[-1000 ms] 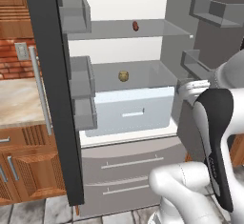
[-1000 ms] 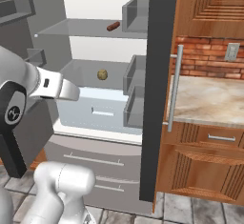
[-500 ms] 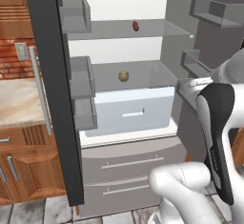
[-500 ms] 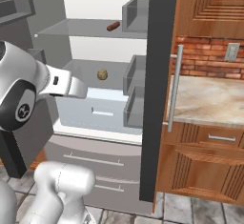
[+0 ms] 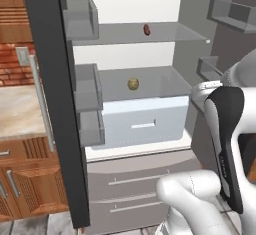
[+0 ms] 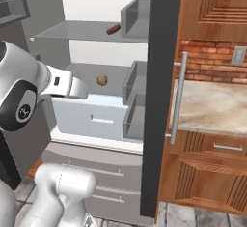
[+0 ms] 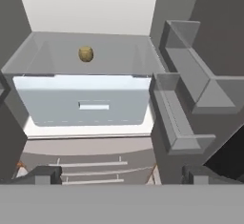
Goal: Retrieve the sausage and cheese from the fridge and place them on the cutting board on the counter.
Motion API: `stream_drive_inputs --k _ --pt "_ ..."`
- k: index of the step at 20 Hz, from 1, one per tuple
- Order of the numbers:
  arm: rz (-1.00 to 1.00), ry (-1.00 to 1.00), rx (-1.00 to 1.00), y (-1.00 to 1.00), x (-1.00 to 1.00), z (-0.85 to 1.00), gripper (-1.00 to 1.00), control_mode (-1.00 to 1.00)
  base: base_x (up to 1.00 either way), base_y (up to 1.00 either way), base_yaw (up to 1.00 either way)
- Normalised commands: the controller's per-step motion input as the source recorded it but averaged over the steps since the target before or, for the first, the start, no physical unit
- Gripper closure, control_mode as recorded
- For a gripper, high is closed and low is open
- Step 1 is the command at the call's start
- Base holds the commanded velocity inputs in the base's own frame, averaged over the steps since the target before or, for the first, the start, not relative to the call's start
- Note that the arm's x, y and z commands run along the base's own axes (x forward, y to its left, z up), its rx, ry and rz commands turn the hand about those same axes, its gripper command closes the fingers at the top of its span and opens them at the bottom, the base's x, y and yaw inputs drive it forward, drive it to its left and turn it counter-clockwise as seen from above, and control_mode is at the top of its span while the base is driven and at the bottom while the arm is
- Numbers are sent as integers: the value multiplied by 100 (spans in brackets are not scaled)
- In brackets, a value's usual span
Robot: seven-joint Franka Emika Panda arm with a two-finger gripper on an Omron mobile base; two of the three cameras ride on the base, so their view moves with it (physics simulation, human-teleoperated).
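The fridge (image 5: 150,129) is standing wide open, with the counter (image 6: 217,105) beside it. The whole robot has been moving closer to the shelves, so I think it is getting ready to reach in. The gripper (image 7: 121,175) is holding nothing and its fingers are spread wide apart. The sausage (image 5: 146,29) is lying on the top shelf, well above the gripper. A small yellow-brown ball (image 7: 86,54), maybe the cheese, is sitting on the middle shelf, ahead of the fingers

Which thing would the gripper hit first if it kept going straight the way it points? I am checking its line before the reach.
Probably the pale drawer front in the fridge, below the shelf carrying the small yellowish ball. The gripper is open; depth is unclear.
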Motion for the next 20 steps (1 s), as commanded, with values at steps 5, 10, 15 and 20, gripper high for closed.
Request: stream_drive_inputs --k 5,10,15,20 --pt "0 0 0 0 0 0 -100 100 49 1 0" --pt "0 0 0 0 0 0 -100 100 55 0 0" --pt "0 0 0 0 0 0 -100 100 56 2 0" --pt "0 0 0 0 0 0 -100 100 60 6 0"
